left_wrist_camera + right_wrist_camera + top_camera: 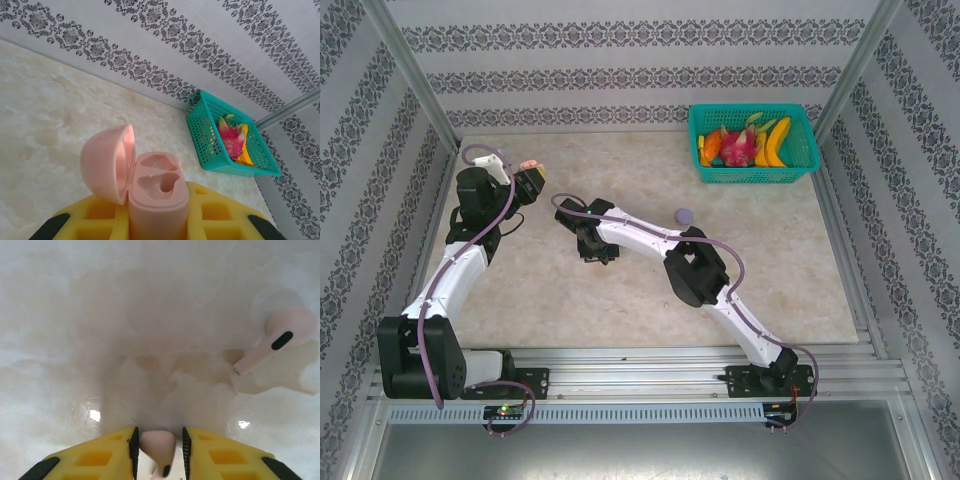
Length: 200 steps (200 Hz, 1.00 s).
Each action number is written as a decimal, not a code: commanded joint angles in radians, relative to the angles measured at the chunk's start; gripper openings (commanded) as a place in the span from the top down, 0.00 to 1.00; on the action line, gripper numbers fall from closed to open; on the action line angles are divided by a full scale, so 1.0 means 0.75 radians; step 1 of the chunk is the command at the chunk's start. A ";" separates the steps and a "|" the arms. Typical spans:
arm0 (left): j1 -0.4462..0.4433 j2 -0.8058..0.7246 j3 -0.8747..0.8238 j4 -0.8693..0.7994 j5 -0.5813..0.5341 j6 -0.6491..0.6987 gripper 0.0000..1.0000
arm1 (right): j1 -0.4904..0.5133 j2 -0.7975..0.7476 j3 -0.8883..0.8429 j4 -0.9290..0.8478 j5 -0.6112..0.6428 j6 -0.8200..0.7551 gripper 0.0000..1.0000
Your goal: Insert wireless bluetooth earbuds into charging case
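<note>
My left gripper (159, 222) is shut on a pale pink charging case (157, 192), held upright above the table's far left (528, 178). Its lid (107, 162) hangs open to the left and both wells look empty. My right gripper (159, 452) is low over the middle of the table (595, 250). A pink-beige earbud (156, 439) lies between its jaws, against the left pad, with a thin gap at the right pad. A second pink-beige earbud (285, 337) lies on the table ahead and to the right, stem toward me.
A teal basket (752, 172) of fruit stands at the far right corner, also seen in the left wrist view (210, 145). A small round lilac case (684, 214) lies on the marble table (770, 260) right of the right arm. Patterned walls enclose the table.
</note>
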State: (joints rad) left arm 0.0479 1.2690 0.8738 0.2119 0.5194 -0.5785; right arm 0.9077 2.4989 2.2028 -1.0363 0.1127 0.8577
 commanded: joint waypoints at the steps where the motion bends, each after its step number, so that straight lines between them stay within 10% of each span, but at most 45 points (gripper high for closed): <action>1: 0.014 0.009 -0.016 0.075 0.012 -0.011 1.00 | 0.011 0.063 0.039 0.017 0.003 0.026 0.73; 200: 0.014 -0.045 -0.068 0.049 0.038 -0.001 1.00 | -0.015 -0.421 -0.511 0.346 0.118 -0.157 0.80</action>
State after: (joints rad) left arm 0.0479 1.2694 0.8455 0.2176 0.5236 -0.5812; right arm 0.9066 2.2833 1.8866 -0.8433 0.1627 0.7662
